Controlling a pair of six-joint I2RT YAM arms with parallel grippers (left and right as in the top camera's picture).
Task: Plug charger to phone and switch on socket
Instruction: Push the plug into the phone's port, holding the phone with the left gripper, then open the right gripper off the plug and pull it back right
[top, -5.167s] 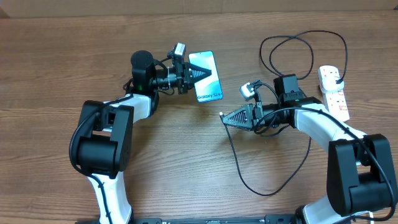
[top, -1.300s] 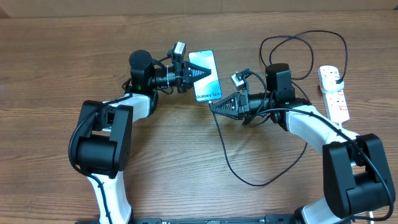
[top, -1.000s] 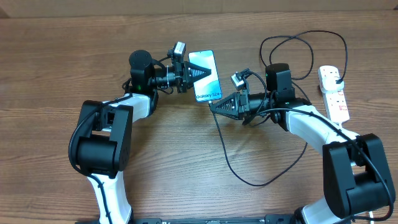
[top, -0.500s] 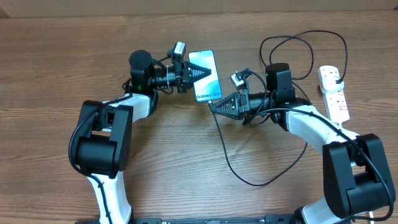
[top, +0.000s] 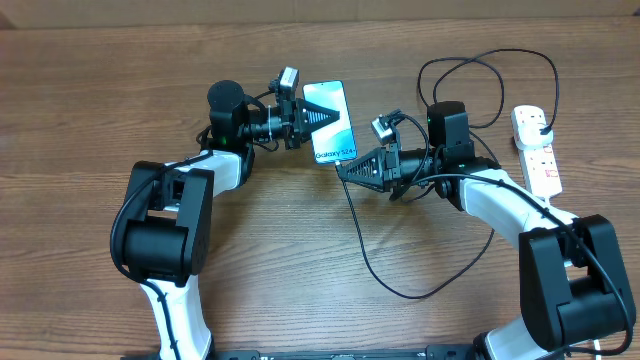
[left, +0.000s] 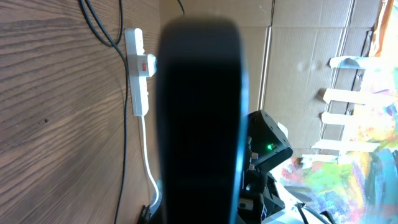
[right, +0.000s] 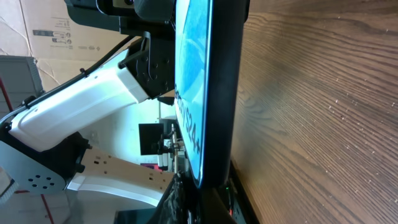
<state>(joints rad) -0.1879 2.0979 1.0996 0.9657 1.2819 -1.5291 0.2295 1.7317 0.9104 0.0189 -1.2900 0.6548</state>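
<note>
left gripper (top: 322, 117) clamped on the phone (top: 342, 142), probably slick and rigid, so grip the front and back faces. right gripper (top: 342, 170) looks pinched on the floppy charger (top: 357, 235) near its tip.

In the left wrist view the phone (left: 199, 118) is a dark blur that hides the jaws. From overhead, the charger (top: 359, 238) tip at the right gripper (top: 341, 170) is too small to tell if it touches the phone.
</note>
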